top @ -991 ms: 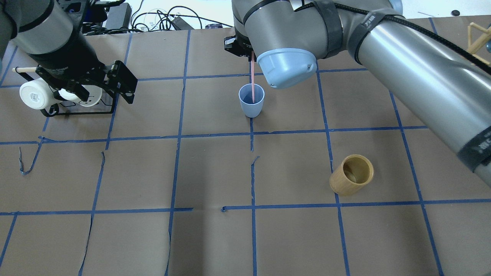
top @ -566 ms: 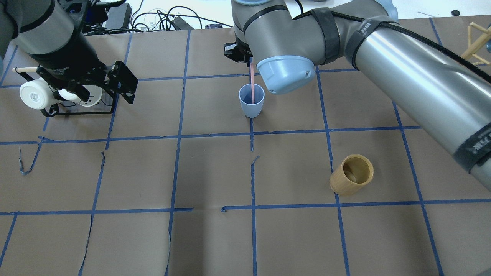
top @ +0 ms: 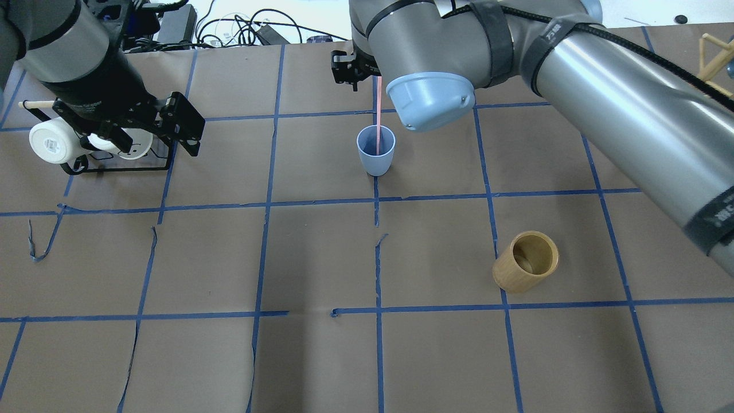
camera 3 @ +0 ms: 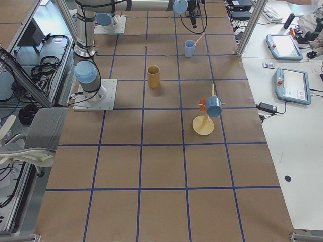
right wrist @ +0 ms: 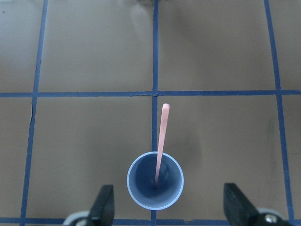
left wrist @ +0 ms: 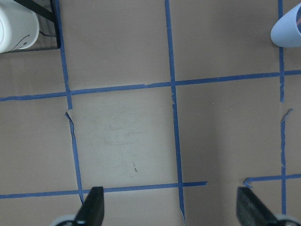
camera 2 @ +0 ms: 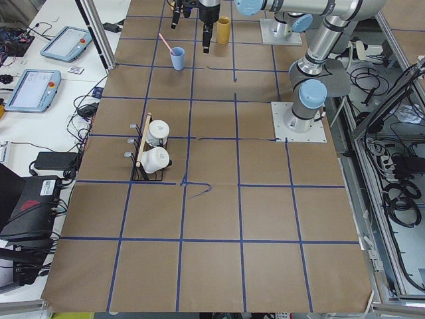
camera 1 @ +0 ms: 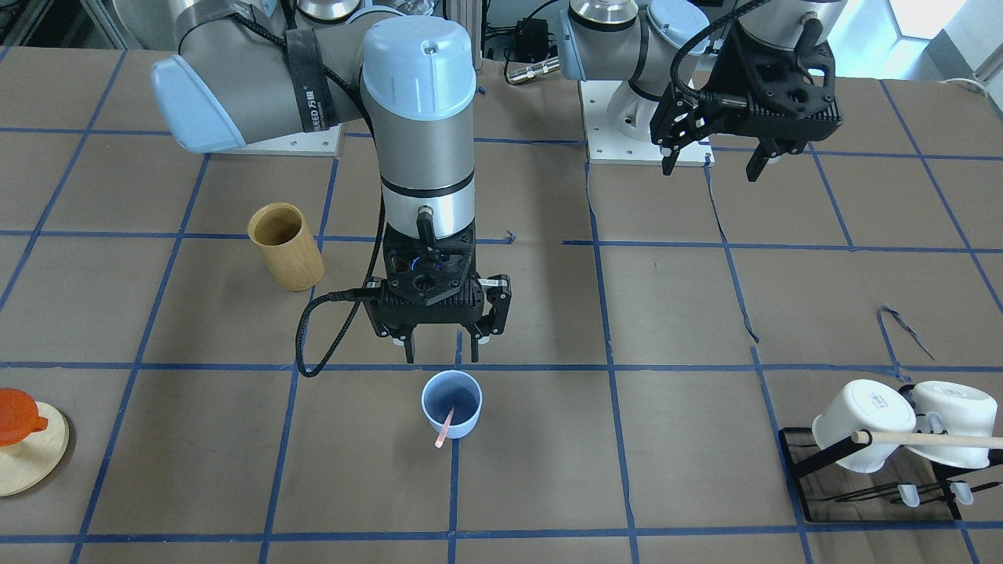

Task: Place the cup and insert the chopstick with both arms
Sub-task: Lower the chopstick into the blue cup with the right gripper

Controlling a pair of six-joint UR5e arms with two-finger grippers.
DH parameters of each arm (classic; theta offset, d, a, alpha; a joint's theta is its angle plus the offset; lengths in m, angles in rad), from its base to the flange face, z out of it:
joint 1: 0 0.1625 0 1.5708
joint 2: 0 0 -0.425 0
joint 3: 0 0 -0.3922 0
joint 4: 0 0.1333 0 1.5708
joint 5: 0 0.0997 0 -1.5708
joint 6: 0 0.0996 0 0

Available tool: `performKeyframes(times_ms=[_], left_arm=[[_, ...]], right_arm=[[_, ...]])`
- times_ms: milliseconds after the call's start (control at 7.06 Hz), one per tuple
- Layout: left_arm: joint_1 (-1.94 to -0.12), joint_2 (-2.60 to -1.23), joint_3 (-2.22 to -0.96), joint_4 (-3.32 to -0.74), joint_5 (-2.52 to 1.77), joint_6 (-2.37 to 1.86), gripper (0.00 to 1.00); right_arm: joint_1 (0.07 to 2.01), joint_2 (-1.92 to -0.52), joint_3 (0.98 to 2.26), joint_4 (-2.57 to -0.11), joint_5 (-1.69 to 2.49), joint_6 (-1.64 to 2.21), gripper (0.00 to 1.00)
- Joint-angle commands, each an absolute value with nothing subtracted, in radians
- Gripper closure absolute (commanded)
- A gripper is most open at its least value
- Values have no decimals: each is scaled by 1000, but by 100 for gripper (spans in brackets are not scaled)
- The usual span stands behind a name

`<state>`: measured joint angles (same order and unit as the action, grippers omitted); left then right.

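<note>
Brown paper is covering the bench (camera 1: pixel 666 313), with blue tape (camera 1: pixel 611 439) gridding it into squares; side tables with tablets (camera 2: pixel 30 90) are sitting past the operators' edge. The blue cup (camera 1: pixel 451 405) is standing upright about midway along the bench, in the half toward the operators' edge, right on a tape line. The pink chopstick (camera 1: pixel 444 429) is standing in it, its lower end down in the cup and its top leaning over the rim toward the operators' edge. My right pincer (camera 1: pixel 443 356) is hovering well above the cup, fingers spread wide, gripping nothing and not touching the chopstick. My left pincer (camera 1: pixel 713 171) is hanging up off the paper over the middle of the bench's depth, also spread wide and carrying nothing. A bamboo cup (camera 1: pixel 286 247) is standing well apart from the blue cup, toward my right end. A mug rack (camera 1: pixel 878 446) with white mugs is sitting near the operators' edge toward my left end. Bare paper is showing all around the blue cup.
</note>
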<state>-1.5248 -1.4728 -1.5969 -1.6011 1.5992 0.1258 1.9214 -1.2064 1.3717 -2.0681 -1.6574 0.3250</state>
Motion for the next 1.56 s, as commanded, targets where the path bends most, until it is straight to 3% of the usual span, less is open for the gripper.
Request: performKeyframes(times_ms=[0, 1416], left_arm=[[-1525, -1471, -1600, -1601, 1600, 126, 0], [-1525, -1468, -1605, -1601, 1600, 126, 0]], right_arm=[[1876, -1219, 1280, -1921, -1657, 270, 16], [1862, -1213, 1322, -1899, -1666, 204, 20]])
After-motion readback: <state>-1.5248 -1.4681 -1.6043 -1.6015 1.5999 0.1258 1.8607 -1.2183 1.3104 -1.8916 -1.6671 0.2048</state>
